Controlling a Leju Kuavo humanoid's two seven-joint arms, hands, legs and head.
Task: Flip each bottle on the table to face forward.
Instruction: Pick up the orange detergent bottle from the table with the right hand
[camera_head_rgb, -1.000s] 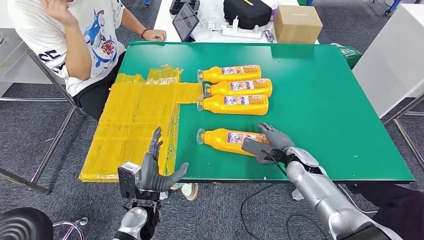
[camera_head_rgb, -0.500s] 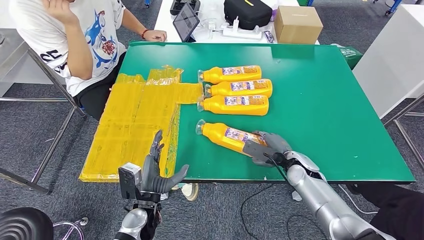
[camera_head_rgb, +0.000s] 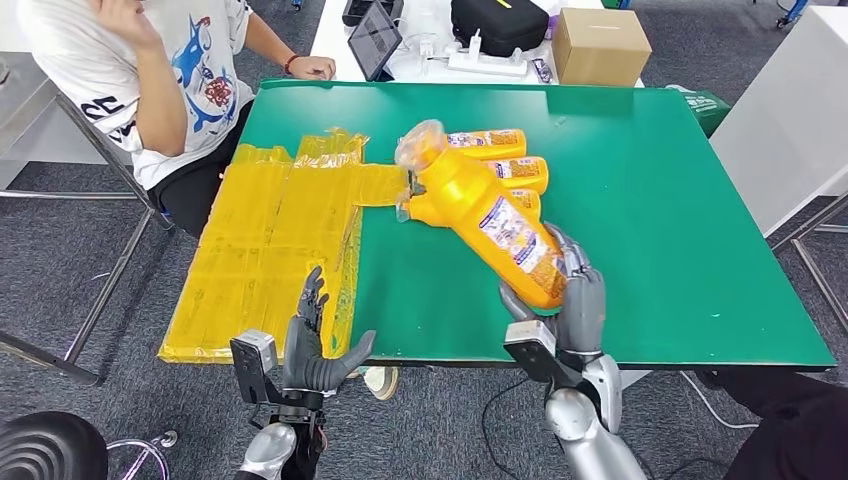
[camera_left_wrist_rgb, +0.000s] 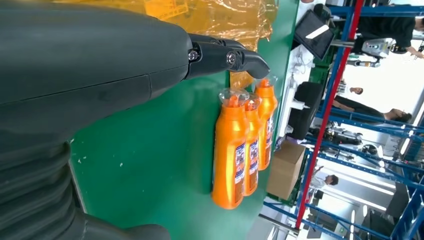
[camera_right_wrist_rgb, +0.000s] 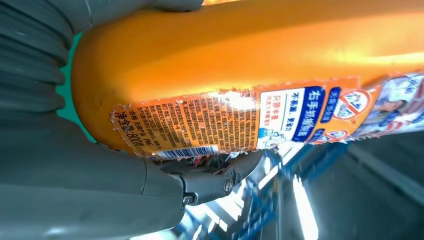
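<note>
R hand (camera_head_rgb: 570, 310) grips the base end of an orange detergent bottle (camera_head_rgb: 490, 220), raised off the green table (camera_head_rgb: 680, 220), capped neck tilted up and away from the hand. Rigid plastic, prob. full and heavy, smooth, so may slip; best held lower on the body near the label. Three more bottles (camera_left_wrist_rgb: 245, 150) lie beyond the hand. L hand (camera_head_rgb: 310, 345) hangs empty, fingers spread, off the table edge.

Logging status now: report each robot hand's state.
Left robot hand: open, holding nothing.
Right robot hand: holding a bottle, lifted off the table.
</note>
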